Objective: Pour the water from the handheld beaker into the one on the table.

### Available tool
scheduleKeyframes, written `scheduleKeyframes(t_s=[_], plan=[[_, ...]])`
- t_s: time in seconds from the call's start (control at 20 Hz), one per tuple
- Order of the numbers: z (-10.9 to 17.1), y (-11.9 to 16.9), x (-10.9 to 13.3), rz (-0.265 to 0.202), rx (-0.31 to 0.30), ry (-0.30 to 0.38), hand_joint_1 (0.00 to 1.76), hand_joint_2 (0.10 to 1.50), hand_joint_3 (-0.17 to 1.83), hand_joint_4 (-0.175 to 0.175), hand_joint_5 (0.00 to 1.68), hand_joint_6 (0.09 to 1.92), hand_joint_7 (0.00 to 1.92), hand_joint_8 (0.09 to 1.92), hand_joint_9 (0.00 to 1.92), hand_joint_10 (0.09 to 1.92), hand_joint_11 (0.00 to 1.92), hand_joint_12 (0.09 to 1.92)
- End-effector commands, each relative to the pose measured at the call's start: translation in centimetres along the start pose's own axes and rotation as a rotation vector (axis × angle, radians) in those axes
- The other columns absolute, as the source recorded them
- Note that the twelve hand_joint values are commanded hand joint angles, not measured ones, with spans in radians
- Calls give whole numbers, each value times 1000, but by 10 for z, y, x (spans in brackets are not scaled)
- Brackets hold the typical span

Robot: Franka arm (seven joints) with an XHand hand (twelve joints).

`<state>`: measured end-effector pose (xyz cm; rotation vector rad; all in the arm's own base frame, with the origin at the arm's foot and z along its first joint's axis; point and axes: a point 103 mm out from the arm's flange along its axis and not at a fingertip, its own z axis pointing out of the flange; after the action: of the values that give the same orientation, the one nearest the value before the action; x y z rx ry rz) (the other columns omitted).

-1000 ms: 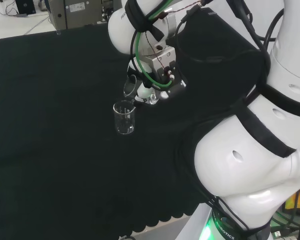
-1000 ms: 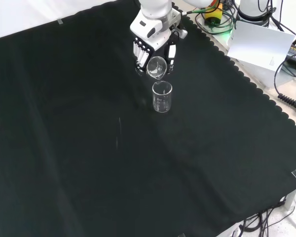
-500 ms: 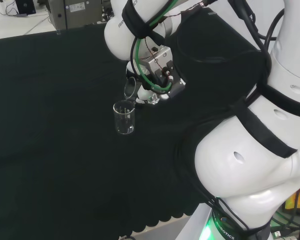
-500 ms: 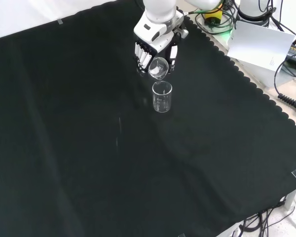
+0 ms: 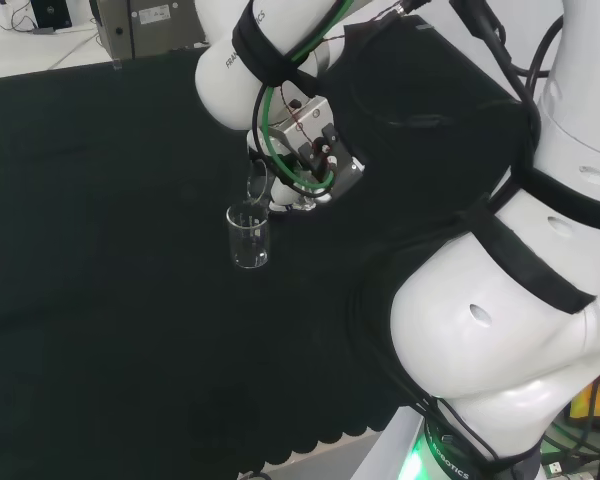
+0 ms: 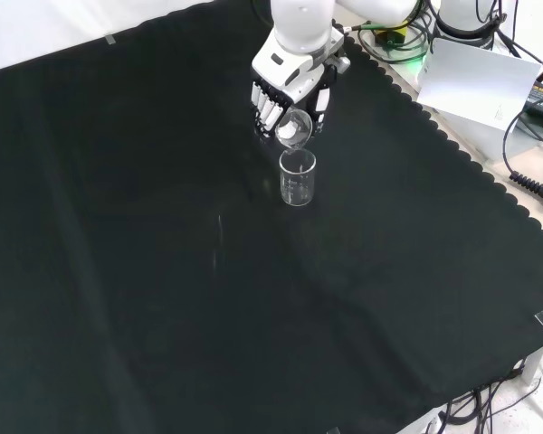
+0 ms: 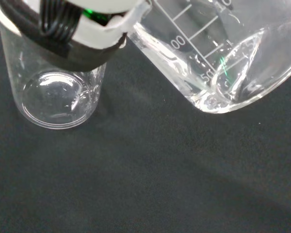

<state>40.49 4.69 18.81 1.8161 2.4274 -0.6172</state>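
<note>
Your hand [image 6: 294, 93], upper centre of the front view, grasps the tilted handheld beaker [image 6: 292, 126] by its wall; it looks light, slippery, breakable glass.

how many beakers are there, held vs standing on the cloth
held beaker, tilted in the hand: 1
standing beaker, upright on the cloth: 1
total: 2

Black cloth [image 6: 163, 271] covers the table, scalloped edge at right of front view. White sheet [image 6: 475, 81] and cables [image 6: 529, 185] upper right.
</note>
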Motion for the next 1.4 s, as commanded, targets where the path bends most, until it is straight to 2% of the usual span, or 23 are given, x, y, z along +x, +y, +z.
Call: scheduleKeyframes(t_s=[0.05, 0.75, 1.4], plan=[[-2, 2, 6, -6, 16, -49, 1435, 998, -175, -175, 1366, 209, 1434, 331, 1642, 87, 1345, 772], [-2, 3, 8, 6, 47, -133, 1435, 997, -175, -175, 1372, 197, 1437, 325, 1642, 87, 1341, 782], [1, 3, 7, 4, 70, -132, 1435, 997, -175, -175, 1373, 195, 1441, 316, 1642, 87, 1338, 788]])
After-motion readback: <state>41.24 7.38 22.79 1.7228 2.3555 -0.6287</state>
